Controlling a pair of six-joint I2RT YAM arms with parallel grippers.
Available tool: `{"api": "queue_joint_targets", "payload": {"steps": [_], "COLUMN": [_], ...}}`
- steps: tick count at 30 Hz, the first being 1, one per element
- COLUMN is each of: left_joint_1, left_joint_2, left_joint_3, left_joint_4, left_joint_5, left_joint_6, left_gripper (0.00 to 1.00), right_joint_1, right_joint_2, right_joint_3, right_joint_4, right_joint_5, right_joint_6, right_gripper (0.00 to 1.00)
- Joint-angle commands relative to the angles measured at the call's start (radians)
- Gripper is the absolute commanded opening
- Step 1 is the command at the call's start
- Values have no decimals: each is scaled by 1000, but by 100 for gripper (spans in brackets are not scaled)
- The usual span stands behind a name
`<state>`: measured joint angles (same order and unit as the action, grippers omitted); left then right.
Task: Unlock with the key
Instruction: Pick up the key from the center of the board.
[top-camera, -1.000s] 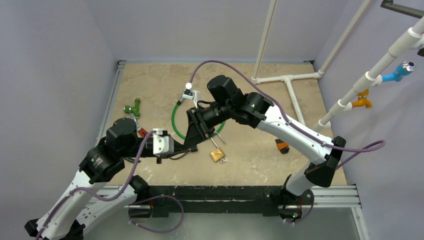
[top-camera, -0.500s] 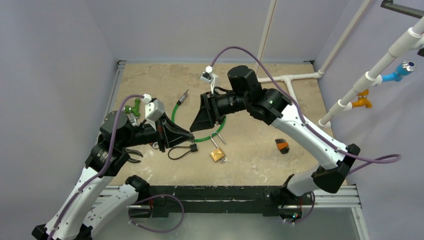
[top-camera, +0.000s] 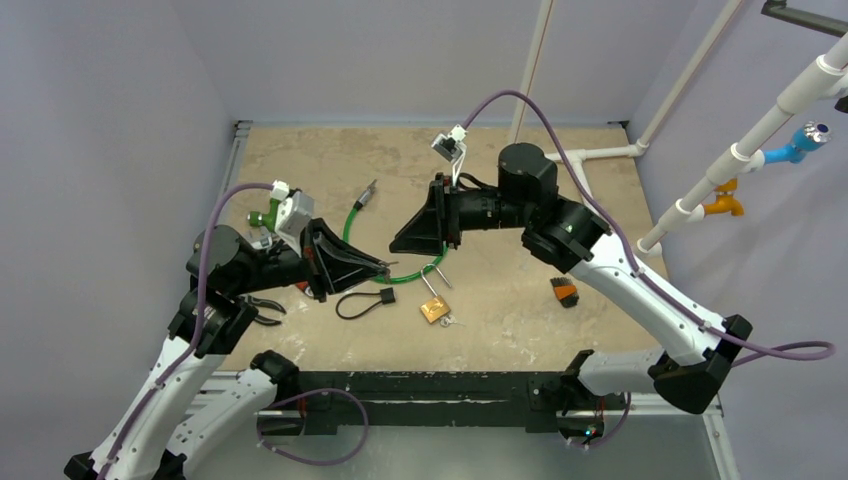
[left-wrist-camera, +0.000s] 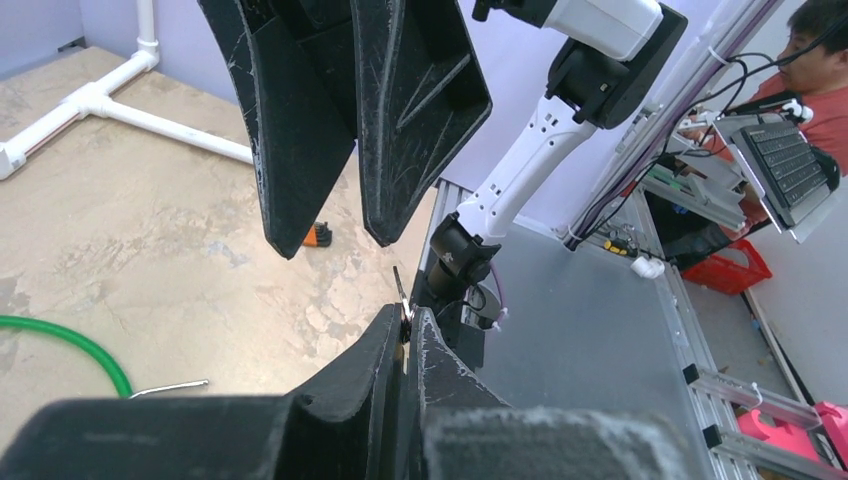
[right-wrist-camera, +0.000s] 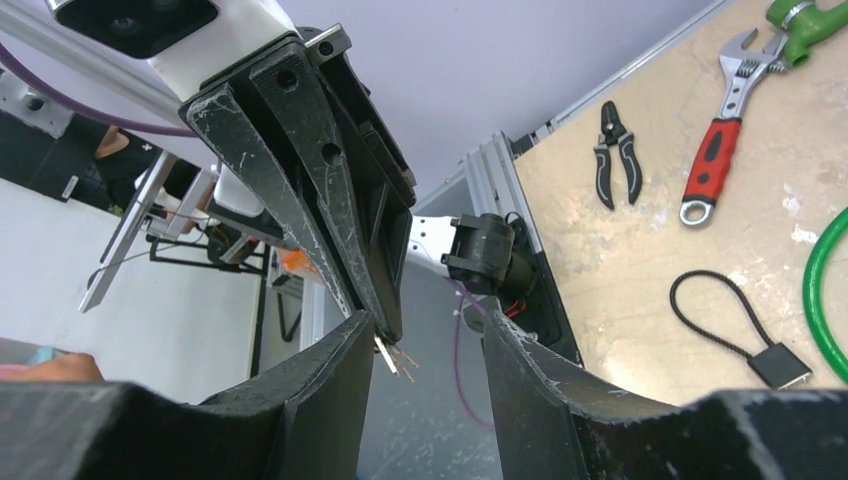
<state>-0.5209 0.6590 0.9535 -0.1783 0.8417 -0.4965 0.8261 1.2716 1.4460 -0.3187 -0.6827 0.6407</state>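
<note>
In the left gripper (top-camera: 383, 268): fingers pressed together and clamped on a small metal key (left-wrist-camera: 401, 300), the blade poking just past the fingertips. Hangs above the table (top-camera: 520, 330), left of centre, aimed to the right. Opposite it, the right gripper (top-camera: 398, 243): jaws apart, nothing between them. Points left and down at the left fingertips from just beyond them, close but apart. From the right wrist, shows the key tip (right-wrist-camera: 390, 355) low in the gap between the spread fingers. On the table, nearer than both grippers and a little to the right: a brass padlock (top-camera: 433, 311), lying flat, its thin shackle reaching toward the far side, with something small and metallic just at its right. Just left of the padlock, a black cable loop (top-camera: 362, 303); beyond that, a green cable (top-camera: 348, 240) curving under the grippers. Near the left edge, black pliers (right-wrist-camera: 618, 155) beside a red-handled wrench (right-wrist-camera: 712, 165).
</note>
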Motion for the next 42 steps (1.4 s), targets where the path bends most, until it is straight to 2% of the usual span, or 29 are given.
{"api": "queue_joint_targets", "payload": {"steps": [1,7,10,13,18,25,32,36,42], "left_joint_1": [20,39,43,45,48,53,53,54,53], "left_joint_2": [-9,-25,-27,-26,-24,-16,-19,-19,-18], "left_joint_3": [3,6,13,23,31,47,54,56,58], "left_joint_4": [46,38,32,33,29,34,34,33,37], "left_joint_5": [-2,-18,-22,-23,-25,-18,-8,0,-1], "left_joint_6": [-41,-50,-46,-43,-37,-28,-19,-17,-17], "left_gripper": [0,0,0,0,0,0,0,0,0], "right_joint_1": [-1,-1,1,1,29,61,60,59,59], "right_joint_2": [-24,-79,-89,-92,-86,-66,-55,-53,-67], "right_joint_3": [-36,-126,-133,-131,-126,-101,-95,-86,-109], "right_joint_4": [154,189,201,207,261,255,222,163,260], "right_joint_5": [-16,-16,-30,-34,-39,-27,-16,13,1], "right_joint_6": [46,36,29,24,24,-3,-16,-51,0], "right_gripper": [44,34,25,20,16,28,28,37,38]}}
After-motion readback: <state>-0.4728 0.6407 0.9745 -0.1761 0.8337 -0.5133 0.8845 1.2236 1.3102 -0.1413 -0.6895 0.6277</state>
